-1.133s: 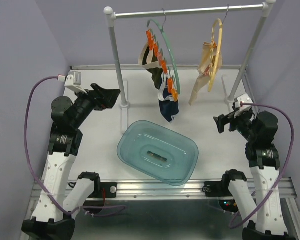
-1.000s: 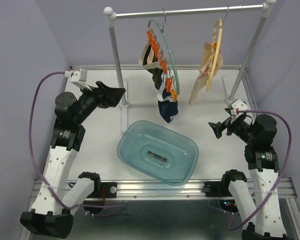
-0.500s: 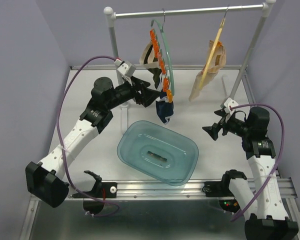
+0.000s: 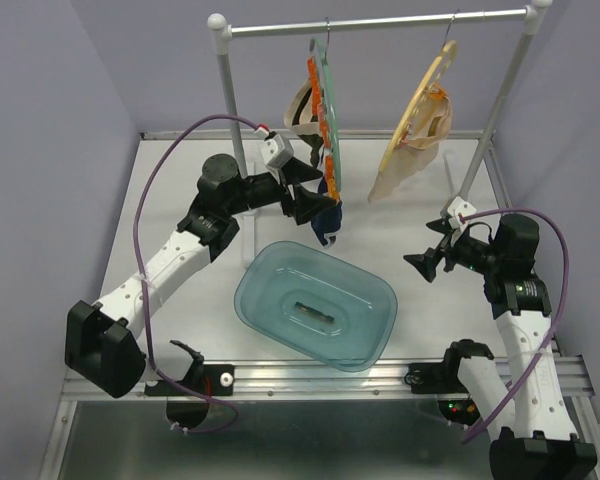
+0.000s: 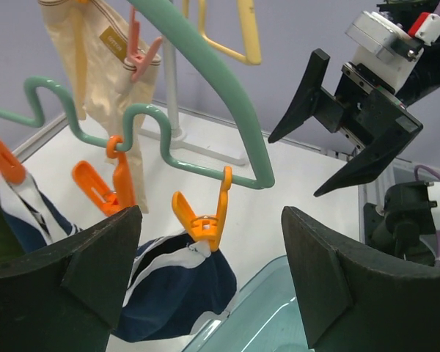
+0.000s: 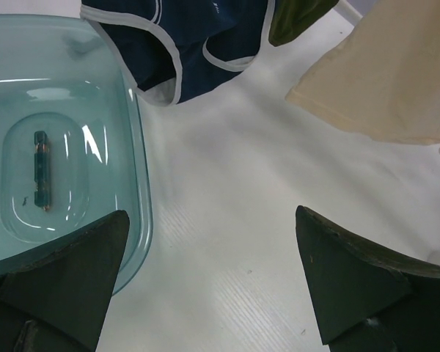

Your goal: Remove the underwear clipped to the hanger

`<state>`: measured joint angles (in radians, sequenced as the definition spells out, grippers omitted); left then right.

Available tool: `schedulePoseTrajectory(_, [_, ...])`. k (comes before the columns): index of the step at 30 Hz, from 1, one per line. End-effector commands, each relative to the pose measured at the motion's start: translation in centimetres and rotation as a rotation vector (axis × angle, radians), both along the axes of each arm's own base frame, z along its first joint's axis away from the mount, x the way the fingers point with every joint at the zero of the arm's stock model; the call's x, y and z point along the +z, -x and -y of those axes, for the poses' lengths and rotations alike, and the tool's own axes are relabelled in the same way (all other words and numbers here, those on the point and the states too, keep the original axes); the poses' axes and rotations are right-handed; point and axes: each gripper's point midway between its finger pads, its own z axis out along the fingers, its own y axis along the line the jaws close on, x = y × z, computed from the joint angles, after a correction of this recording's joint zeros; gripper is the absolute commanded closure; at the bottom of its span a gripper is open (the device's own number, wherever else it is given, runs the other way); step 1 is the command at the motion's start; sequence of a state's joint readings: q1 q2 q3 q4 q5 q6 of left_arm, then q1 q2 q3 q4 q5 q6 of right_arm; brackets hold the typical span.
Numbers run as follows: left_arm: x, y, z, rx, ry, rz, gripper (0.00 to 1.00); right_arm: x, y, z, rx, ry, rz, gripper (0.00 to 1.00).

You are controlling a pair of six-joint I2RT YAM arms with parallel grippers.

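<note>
A teal hanger (image 4: 321, 80) with orange clips hangs from the rail. An orange clip (image 5: 204, 214) holds the navy brief with white trim (image 4: 326, 218), which hangs over the table by the tub. It also shows in the left wrist view (image 5: 172, 286) and the right wrist view (image 6: 187, 40). A dark olive garment (image 6: 297, 15) hangs beside it. A pale beige garment (image 5: 88, 55) hangs behind them on a pink clip. My left gripper (image 4: 306, 192) is open, its jaws on either side of the orange clip and navy brief (image 5: 211, 246). My right gripper (image 4: 425, 263) is open and empty above the table (image 6: 213, 242).
A clear teal tub (image 4: 315, 305) with a small dark item (image 6: 40, 169) in it sits at the table's middle. A yellow hanger (image 4: 425, 90) holding a beige garment (image 4: 405, 165) hangs on the right. The rail's posts (image 4: 230, 110) stand at the back.
My left arm has swung from the left side in to the hanger's lowest clip. Both hangers have turned on the rail. My right gripper has moved slightly left and forward.
</note>
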<state>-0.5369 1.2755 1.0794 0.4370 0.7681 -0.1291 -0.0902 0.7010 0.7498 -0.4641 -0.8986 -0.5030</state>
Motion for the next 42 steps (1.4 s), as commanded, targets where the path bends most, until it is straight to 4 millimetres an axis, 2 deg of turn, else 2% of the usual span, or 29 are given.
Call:
schedulePoseTrajectory(1, [0.6, 1.6, 0.9, -0.11, 0.015, 0.071, 0.13, 0.1, 0.1, -0.2, 0.024, 0.003, 0.024, 0.0])
schedulePoseTrajectory(5, [-0.4, 1.4, 1.3, -0.121, 0.005, 0.059, 0.13, 0.0, 0.2, -0.3, 0.027, 0.002, 0.022, 0.0])
schedulePoseTrajectory(11, [-0.6, 1.1, 1.8, -0.128, 0.011, 0.054, 0.14, -0.1, 0.2, -0.3, 0.028, 0.002, 0.022, 0.0])
schedulePoseTrajectory(15, [-0.5, 1.3, 2.5, -0.153, 0.017, 0.051, 0.21, -0.2, 0.2, -0.2, 0.025, 0.005, 0.022, 0.0])
schedulePoseTrajectory(20, [-0.5, 1.4, 3.1, -0.172, 0.025, 0.039, 0.34, -0.2, 0.1, -0.2, 0.021, 0.008, 0.025, 0.0])
schedulePoseTrajectory(22, [-0.5, 1.4, 3.1, -0.174, 0.026, 0.036, 0.49, 0.0, 0.2, -0.2, 0.019, 0.009, 0.03, 0.0])
schedulePoseTrajectory(23, [-0.3, 1.3, 3.2, -0.173, 0.031, 0.038, 0.59, -0.1, 0.2, -0.2, 0.02, 0.007, 0.027, 0.0])
schedulePoseTrajectory(24, [-0.2, 1.3, 3.1, -0.17, 0.034, 0.039, 0.74, -0.1, 0.2, -0.2, 0.02, 0.007, 0.026, 0.0])
schedulePoseTrajectory(26, [0.0, 1.4, 3.2, -0.171, 0.039, 0.044, 0.9, -0.1, 0.2, -0.2, 0.02, 0.006, 0.026, 0.0])
schedulePoseTrajectory(28, [0.3, 1.3, 3.1, -0.162, 0.046, 0.05, 1.0, -0.2, 0.3, -0.2, 0.019, 0.004, 0.021, 0.0])
schedulePoseTrajectory(30, [0.6, 1.2, 2.9, -0.146, 0.054, 0.055, 1.0, -0.2, 0.3, -0.2, 0.018, 0.005, 0.023, 0.0])
schedulePoseTrajectory(32, [0.9, 0.8, 2.8, -0.113, 0.063, 0.055, 0.77, -0.1, 0.3, -0.2, 0.019, 0.004, 0.025, 0.0])
schedulePoseTrajectory(33, [1.4, 0.8, 2.5, -0.098, 0.072, 0.065, 0.57, -0.1, 0.3, -0.2, 0.018, 0.005, 0.025, 0.0])
schedulePoseTrajectory(36, [2.6, 0.7, 1.8, -0.044, 0.095, 0.085, 0.31, -0.1, 0.3, -0.2, 0.018, 0.004, 0.026, 0.0])
schedulePoseTrajectory(37, [3.0, 0.6, 1.5, -0.025, 0.103, 0.097, 0.17, -0.1, 0.3, -0.2, 0.018, 0.004, 0.026, 0.0])
schedulePoseTrajectory(39, [3.7, 1.0, 0.9, -0.004, 0.111, 0.124, 0.02, -0.1, 0.4, -0.2, 0.021, 0.004, 0.025, 0.0])
schedulePoseTrajectory(42, [4.0, 1.2, 0.1, 0.033, 0.094, 0.149, 0.01, -0.1, 0.5, -0.3, 0.03, 0.003, 0.029, 0.0])
